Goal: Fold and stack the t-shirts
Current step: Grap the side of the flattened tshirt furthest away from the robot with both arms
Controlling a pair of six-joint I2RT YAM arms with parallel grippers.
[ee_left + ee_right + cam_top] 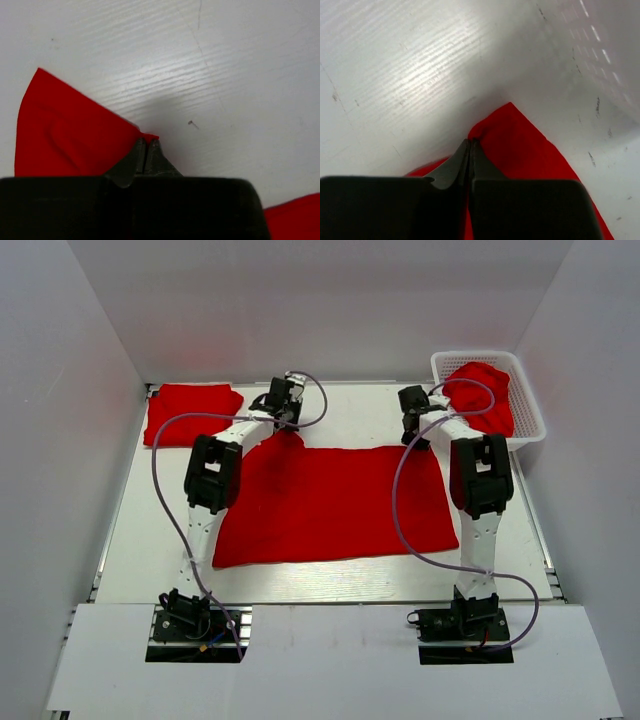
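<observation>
Here is 1 large bright red soft-fabric t-shirt (335, 502) spread flat on the white wood-grain table (330, 585), lying left of the white plastic mesh basket (530, 412) and nearer the arm bases than it. It looks like a broad, smooth sheet with hardly a crease. Its near edge slants a little, and its far-left corner is pulled up into a small peak.

A second red t-shirt (192, 412), folded into a neat rectangle, sits well to the left of the basket along the same far side of the table. A third red t-shirt (482, 395) is crumpled inside the basket, bulging above its rim.

As for room: left of the basket, bare table runs between the spread shirt's far edge and the white back wall. A narrower bare strip lies along the shirt's near edge. White side walls close in on both flanks, and the basket stands just beside the right arm.

Now the pincers. The left gripper (146, 145) is clenched tight, with the tip of the shirt's far-left corner nipped between its dark fingers, just above the tabletop. The right gripper (470, 145), the one closer to the basket, is clamped too, fingers pressed together on the pointed far-right corner of the same shirt.
</observation>
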